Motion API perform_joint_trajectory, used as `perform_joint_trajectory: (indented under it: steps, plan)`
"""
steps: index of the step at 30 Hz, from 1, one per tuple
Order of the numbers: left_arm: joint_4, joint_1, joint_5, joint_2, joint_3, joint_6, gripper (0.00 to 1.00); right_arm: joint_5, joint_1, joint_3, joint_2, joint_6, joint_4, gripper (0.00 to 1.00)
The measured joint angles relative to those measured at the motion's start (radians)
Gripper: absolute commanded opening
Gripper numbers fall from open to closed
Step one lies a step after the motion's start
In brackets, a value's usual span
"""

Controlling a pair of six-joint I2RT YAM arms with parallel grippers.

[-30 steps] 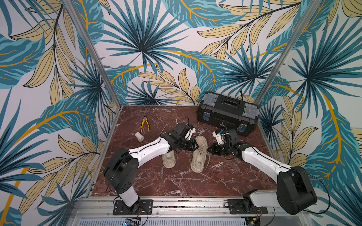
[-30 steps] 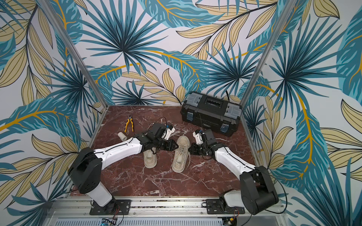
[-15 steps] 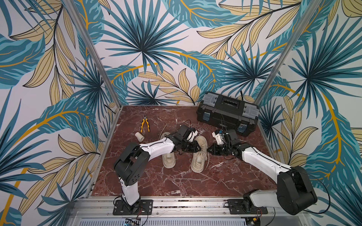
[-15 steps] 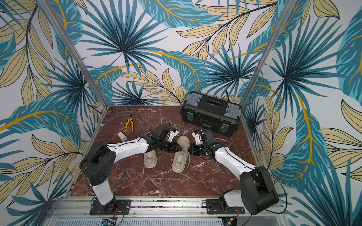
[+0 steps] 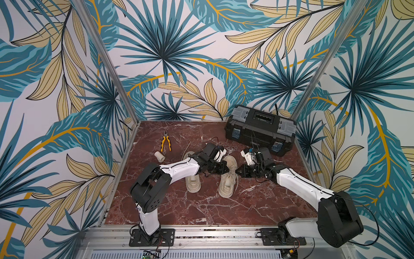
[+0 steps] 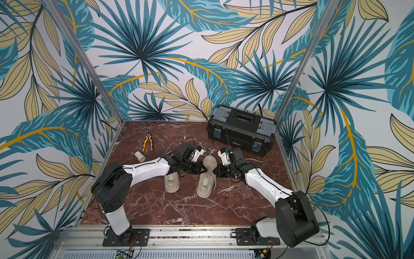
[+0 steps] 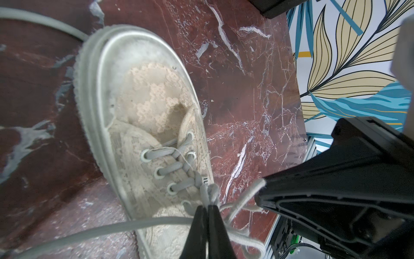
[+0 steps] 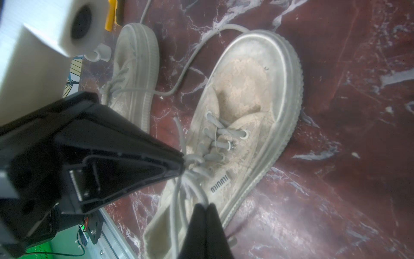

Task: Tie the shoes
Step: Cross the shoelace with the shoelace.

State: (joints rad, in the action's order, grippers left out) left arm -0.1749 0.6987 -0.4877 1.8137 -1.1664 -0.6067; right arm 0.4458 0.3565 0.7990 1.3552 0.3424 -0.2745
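Left gripper (image 7: 208, 209): clenched, its black fingertips pinching a pale grey-beige lace (image 7: 209, 194) right at the knot.
Right gripper (image 8: 206, 206): clamped too, on lace loops of the same shoe, tip almost meeting the left one.
Worked shoe: a worn cream lace-fabric shoe with a thick ridged sole (image 7: 143, 112) lay directly under both tips.
Second cream shoe (image 5: 192, 182): lay behind the left gripper, that arm crossing its middle.
Open room: bare red-brown marble tabletop (image 5: 201, 208) stretched back toward both arm bases.
Edges: a black plastic toolbox with grey latches (image 5: 259, 132) stood close beyond the right gripper.
Top and right wrist views: yellow-handled pliers (image 5: 165, 143) and a small white cylinder (image 5: 159, 156), well off past the left arm.
Wrist views only: the pinches themselves; "MIUMIU" lettering on the shoe's side.
Hard to tell: whether both held one strand; the lace ends ran out of frame.
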Motion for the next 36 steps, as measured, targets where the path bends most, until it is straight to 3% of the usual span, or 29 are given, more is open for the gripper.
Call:
perform_joint_trajectory:
  steps: [36]
  plan:
    - [0.003, 0.027, 0.032, -0.055, 0.0, 0.034, 0.05, -0.011, 0.077, 0.065, 0.137, -0.015, -0.023, 0.0]
